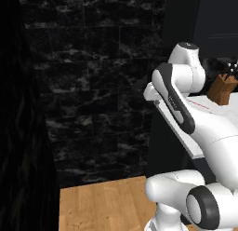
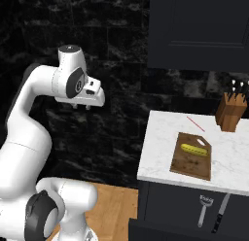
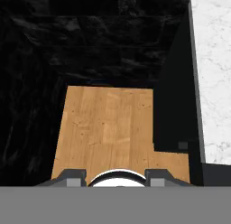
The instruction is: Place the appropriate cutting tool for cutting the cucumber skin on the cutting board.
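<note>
Here the hand (image 2: 81,107), open and empty, hangs well left of the cucumber (image 2: 193,149) on the cutting board (image 2: 187,165)

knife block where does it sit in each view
Left base view: the knife block is at the right edge, behind the arm, on the white counter.
Right base view: upper right, at the counter's back, beyond the cutting board.
Hand view: not in it.
Shared landmark: the white marble counter.
</note>
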Controlling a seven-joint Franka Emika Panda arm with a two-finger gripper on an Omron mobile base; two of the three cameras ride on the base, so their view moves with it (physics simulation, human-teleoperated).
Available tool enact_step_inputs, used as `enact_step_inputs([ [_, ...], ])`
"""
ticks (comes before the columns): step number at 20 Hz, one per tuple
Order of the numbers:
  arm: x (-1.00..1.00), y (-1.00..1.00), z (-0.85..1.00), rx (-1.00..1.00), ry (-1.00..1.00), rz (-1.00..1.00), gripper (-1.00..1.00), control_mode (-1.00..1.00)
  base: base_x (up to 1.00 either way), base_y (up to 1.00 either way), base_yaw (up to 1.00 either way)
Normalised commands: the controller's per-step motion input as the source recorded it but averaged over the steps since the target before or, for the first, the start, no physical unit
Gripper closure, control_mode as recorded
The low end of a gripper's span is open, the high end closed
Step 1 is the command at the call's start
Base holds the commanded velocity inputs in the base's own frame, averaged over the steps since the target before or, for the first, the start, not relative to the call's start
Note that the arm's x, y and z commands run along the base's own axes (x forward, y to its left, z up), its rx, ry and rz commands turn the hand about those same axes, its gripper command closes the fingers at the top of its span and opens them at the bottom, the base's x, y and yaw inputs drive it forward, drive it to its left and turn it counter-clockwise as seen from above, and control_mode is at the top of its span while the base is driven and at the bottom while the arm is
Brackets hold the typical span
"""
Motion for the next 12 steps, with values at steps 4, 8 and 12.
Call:
enact_step_inputs([
  [4,-0.14,-0.26,0.0,0.04,-0.03,-0.01,-1.0,-1.0,0.0,0.0,0.0],
  [8,-0.07,-0.78,-0.2,0.0,0.0,-0.07,-1.0,-1.0,0.0,0.0,0.0],
  [12,0.39,-1.0,-0.46,0.0,0.08,0.0,-1.0,-1.0,0.0,0.0,0.0],
])
